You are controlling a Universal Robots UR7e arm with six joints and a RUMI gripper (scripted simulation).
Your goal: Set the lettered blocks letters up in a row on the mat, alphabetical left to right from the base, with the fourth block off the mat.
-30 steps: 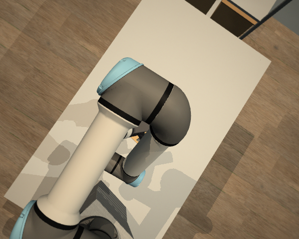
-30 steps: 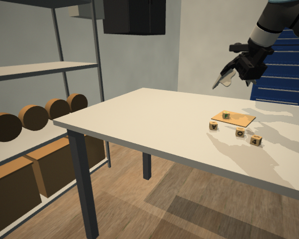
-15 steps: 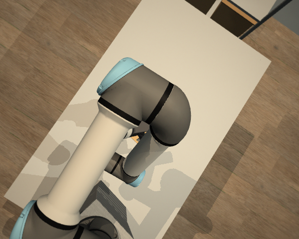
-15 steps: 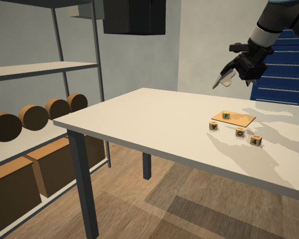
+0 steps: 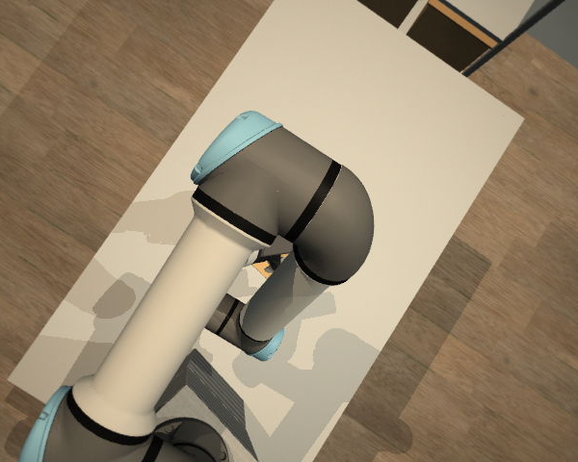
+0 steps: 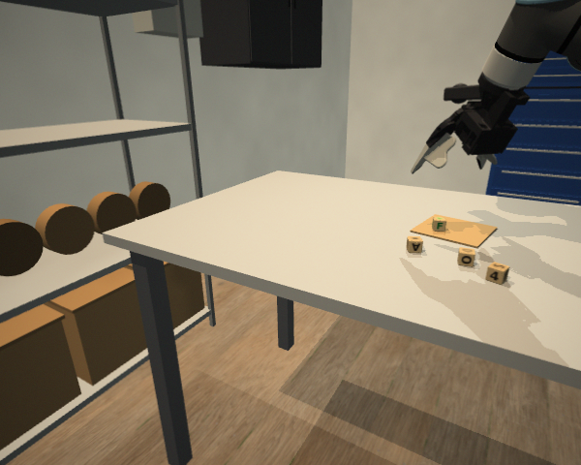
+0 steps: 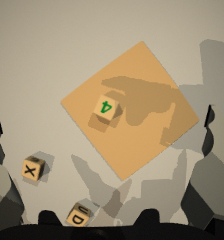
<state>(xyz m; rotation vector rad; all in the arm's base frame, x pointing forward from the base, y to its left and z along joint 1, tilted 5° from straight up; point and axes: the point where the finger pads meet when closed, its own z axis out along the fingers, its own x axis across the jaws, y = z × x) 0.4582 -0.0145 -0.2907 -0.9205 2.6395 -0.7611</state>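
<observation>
The orange mat (image 7: 129,111) lies on the white table; it also shows in the exterior view (image 6: 454,231). One wooden block with a green 4 on top (image 7: 106,111) stands on the mat near its left corner. A block with X on top (image 7: 33,168) and a block with D on top (image 7: 79,215) stand on the table off the mat. The exterior view shows the block on the mat (image 6: 439,223) and three blocks off it (image 6: 414,244), (image 6: 466,257), (image 6: 498,273); their tops are too small to read there. My gripper (image 6: 445,150) is open and empty, high above the mat.
In the top view my arm hides the blocks; only a sliver of the mat (image 5: 265,266) shows. A metal shelf (image 6: 80,200) with round objects and boxes stands left of the table. A blue drawer cabinet (image 6: 551,144) stands behind it.
</observation>
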